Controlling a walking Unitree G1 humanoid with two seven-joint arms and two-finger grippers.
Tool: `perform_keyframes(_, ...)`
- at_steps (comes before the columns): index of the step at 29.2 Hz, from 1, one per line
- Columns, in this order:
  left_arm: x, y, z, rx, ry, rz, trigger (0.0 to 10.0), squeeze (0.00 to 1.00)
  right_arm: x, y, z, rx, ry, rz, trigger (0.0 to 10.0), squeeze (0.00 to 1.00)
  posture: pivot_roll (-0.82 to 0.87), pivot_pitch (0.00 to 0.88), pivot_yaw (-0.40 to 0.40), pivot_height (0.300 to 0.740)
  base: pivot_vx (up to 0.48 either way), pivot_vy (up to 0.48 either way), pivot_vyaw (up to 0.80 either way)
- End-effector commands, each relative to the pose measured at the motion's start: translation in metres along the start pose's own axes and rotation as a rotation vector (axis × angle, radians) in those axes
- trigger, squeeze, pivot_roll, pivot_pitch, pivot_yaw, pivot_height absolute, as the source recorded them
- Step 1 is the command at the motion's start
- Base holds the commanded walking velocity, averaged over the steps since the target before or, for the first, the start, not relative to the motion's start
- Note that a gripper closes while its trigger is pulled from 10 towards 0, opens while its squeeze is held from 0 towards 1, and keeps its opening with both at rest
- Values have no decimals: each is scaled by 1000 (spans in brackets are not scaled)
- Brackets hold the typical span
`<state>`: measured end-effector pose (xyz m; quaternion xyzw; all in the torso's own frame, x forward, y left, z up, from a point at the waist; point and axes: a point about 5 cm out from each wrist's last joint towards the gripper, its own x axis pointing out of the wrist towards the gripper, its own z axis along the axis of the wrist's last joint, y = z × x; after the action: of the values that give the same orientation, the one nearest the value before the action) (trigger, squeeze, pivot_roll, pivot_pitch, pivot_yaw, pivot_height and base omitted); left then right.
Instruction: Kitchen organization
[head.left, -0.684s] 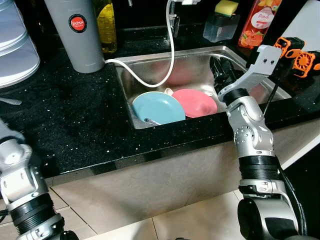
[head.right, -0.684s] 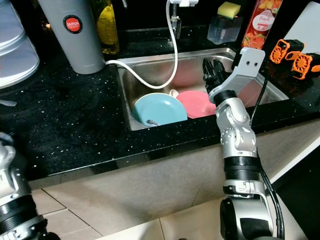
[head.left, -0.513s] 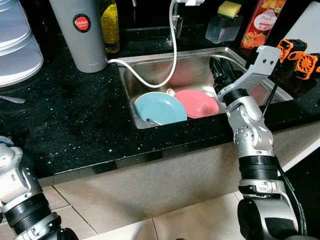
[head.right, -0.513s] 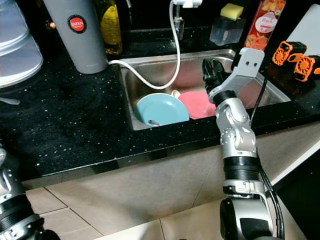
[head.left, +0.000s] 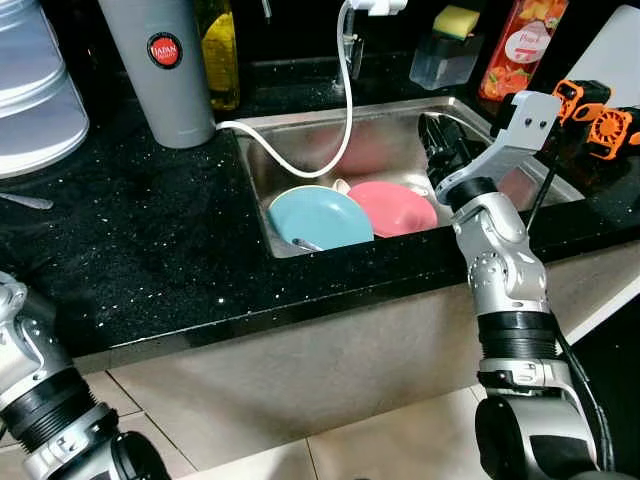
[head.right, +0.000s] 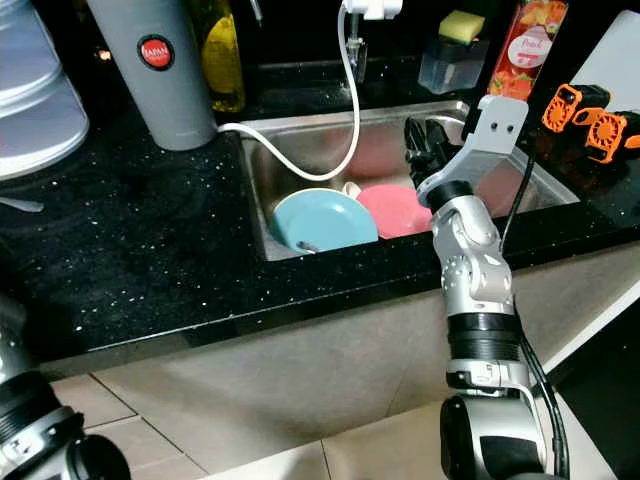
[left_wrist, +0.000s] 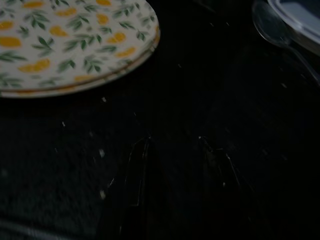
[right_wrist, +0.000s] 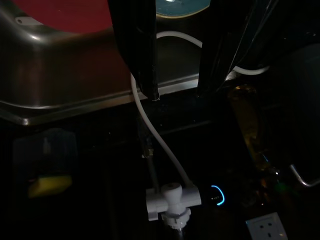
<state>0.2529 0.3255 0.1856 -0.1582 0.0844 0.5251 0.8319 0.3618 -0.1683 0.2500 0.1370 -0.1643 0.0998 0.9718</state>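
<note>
Two bowls (head.left: 320, 216) overlap in the sink (head.left: 300, 130); right tool (right_wrist: 175, 92) parted, empty; left tool (left_wrist: 172, 142) dim, parted.

Head stereo pair was aimed forward and down from above the bench (head.left: 150, 250); the sink (head.left: 300, 135) and hose (head.right: 345, 120) were shared by both eyes. Left wrist view was held close over the dark bench, along its tool (left_wrist: 172, 145). Right wrist view was directed along its tool (right_wrist: 177, 92) across the sink toward the faucet fitting (right_wrist: 170, 197).
</note>
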Motion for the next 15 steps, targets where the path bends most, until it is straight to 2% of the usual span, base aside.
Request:
perform_keyframes(1,-4,-7,-38,82,198,-43,10000,0,2,1,2,-5,7,6,10000,0,159,18,-40,740,0,0,0)
perform_keyframes(11,-15,-31,-54,234,227,-203,10000,0,2,1,0,-1,9,5,10000,0,160,18,-38,740,0,0,0)
perform_keyframes(13,-21,-40,-59,271,227,-251,10000,0,2,1,0,0,9,4,10000,0,160,19,-39,740,0,0,0)
perform_keyframes(15,-29,-57,-68,321,233,-364,10000,0,3,1,0,2,9,2,10000,0,155,19,-40,740,0,0,0)
